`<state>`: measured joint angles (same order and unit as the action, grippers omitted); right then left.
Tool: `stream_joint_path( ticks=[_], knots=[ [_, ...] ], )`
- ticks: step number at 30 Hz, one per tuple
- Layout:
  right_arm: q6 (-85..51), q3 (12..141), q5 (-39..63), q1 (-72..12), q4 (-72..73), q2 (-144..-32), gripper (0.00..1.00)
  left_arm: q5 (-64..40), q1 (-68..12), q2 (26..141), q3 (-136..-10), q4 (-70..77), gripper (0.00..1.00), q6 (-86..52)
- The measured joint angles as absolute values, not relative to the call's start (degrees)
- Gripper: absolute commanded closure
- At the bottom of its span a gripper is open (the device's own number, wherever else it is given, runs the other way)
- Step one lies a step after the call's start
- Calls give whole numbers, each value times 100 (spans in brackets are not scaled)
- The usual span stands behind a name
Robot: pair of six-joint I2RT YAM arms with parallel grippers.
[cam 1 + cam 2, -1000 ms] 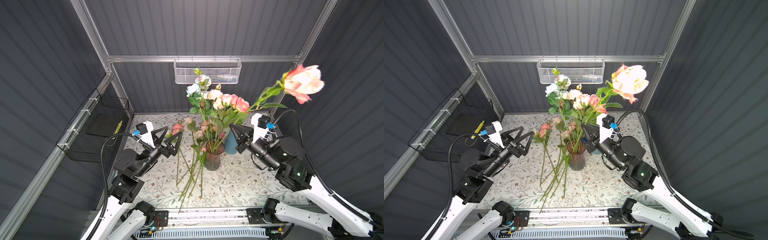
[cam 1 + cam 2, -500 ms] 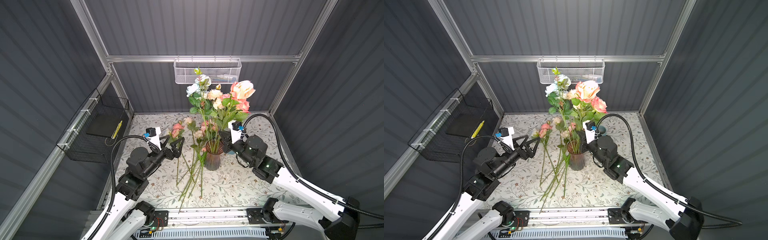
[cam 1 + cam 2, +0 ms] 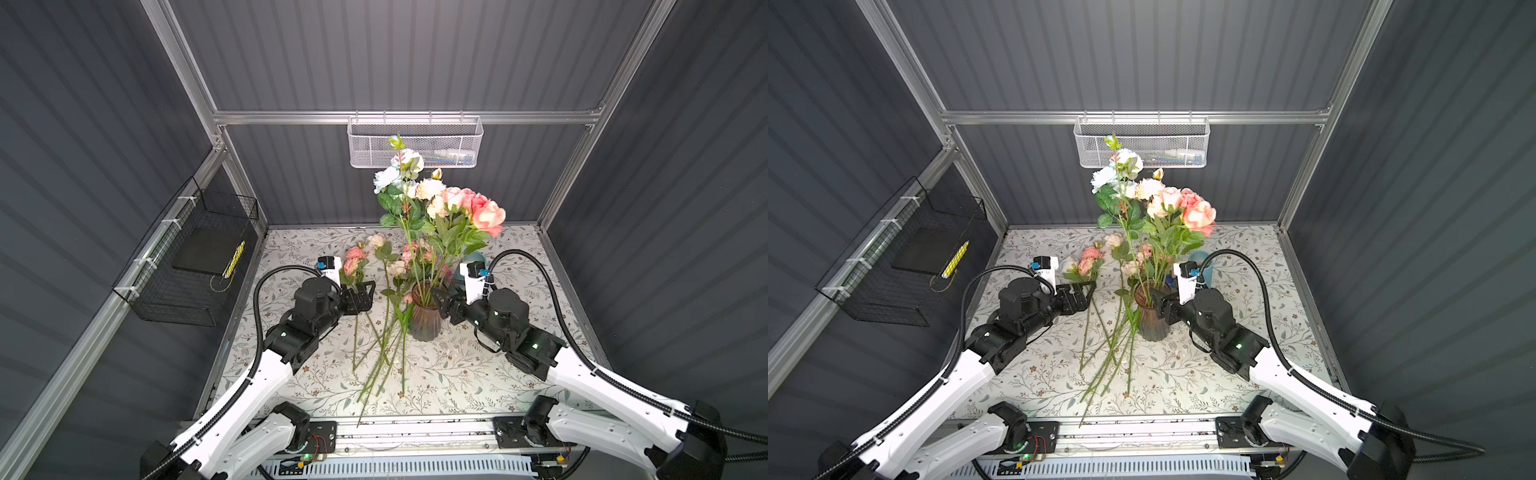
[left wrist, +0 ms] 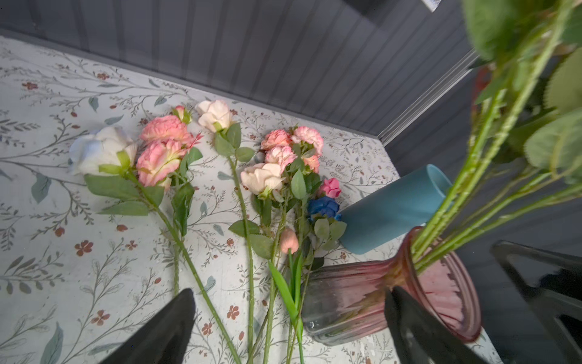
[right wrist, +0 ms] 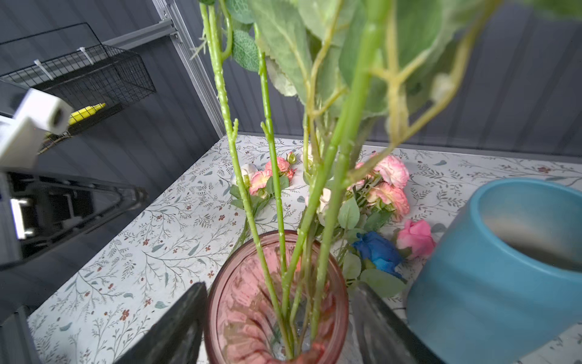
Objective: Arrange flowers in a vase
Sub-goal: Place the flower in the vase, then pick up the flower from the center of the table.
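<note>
left fingers (image 4: pixel 171 327) spread, empty, over loose flowers (image 4: pixel 157 160) on desk (image 4: pixel 63 252) | right fingers (image 5: pixel 176 327) apart, empty, at vase (image 5: pixel 239 302)

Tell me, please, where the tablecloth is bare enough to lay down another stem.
Bare cloth lies between the pink vase and the front rail, right of the loose flowers, and in the far right corner beyond the blue cup. Crowded: left of the vase, where the loose flowers lie fanned out.
</note>
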<state>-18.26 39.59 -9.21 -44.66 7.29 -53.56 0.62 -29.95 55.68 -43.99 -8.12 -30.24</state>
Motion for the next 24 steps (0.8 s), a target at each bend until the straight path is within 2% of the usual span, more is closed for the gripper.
stream_joint_path(
  ticks=[2,6,9,15,20,22,24],
  knots=[
    [-1946,3933,-926,-4480,652,-5159,4,93,-2995,5852,-4399,-825,8,-3061],
    [-2121,3865,-919,-4510,464,-4689,4,169,-2995,6582,-4543,-921,30,-3148],
    [-2215,3822,-921,-4517,333,-4397,4,307,-2995,7314,-4821,-1000,40,-3168],
    [-2340,3802,-928,-4547,40,-4088,5,617,-2989,8685,-5238,-1149,51,-3199],
    [-2362,3798,-961,-4554,-150,-3903,5,829,-2989,9465,-5579,-1413,46,-3221],
    [-2359,3791,-980,-4554,-185,-3841,5,913,-2989,9625,-5612,-1444,53,-3229],
    [-2359,3791,-1002,-4554,-189,-3789,5,1002,-2989,9754,-5621,-1479,65,-3225]
  ],
)
